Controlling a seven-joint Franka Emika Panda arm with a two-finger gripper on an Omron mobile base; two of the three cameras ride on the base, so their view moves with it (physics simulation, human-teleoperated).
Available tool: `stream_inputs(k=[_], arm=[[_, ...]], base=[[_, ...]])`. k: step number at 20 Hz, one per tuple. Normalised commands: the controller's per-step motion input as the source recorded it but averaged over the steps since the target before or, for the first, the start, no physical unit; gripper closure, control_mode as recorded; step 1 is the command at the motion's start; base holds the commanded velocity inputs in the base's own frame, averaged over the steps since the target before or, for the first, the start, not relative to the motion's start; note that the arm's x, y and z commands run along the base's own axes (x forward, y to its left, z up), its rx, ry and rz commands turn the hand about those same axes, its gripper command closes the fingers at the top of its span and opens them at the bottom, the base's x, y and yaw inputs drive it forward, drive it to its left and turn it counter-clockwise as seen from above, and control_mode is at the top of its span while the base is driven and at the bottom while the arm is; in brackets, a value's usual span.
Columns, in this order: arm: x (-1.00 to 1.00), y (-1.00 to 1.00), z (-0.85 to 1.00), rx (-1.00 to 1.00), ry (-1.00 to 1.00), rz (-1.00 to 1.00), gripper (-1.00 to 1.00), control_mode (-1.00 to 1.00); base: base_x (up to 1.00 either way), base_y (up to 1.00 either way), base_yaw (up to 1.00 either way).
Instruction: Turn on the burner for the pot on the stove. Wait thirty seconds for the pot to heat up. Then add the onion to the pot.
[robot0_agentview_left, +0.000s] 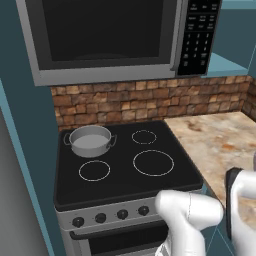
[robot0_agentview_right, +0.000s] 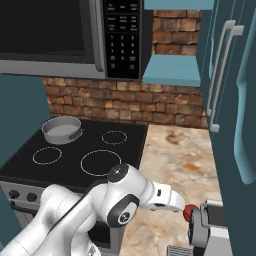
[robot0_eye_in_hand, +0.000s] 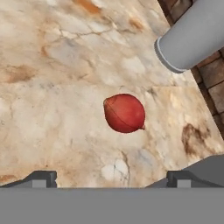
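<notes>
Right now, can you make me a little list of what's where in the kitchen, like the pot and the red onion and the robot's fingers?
pot: on the back left ring of the stove, nothing inside it
onion: lying on the marble counter, to the right of the stove
fingers: spread wide apart, above the onion, holding nothing
onion in pot: not yet
microwave: above the stove, door shut
knobs: in a row on the stove's front

Open marble counter (robot0_eye_in_hand: 52, 109) around onion (robot0_eye_in_hand: 124, 113); grey cylinder (robot0_eye_in_hand: 192, 35) nearby.
</notes>
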Motion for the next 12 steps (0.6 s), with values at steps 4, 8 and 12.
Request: stream_inputs(k=[4, 8, 12], arm=[[0.31, -0.35, -0.17, 0.00, 0.03, 0.09, -1.00, -1.00], [0.39, -0.36, -0.15, 0.00, 0.02, 0.06, -1.00, -1.00], [0.40, -0.39, -0.12, 0.00, 0.09, 0.06, -1.00, -1.00]], base=[[0.00, 0.00, 0.00], [0.00, 0.00, 0.00], [0.00, 0.00, 0.00]])
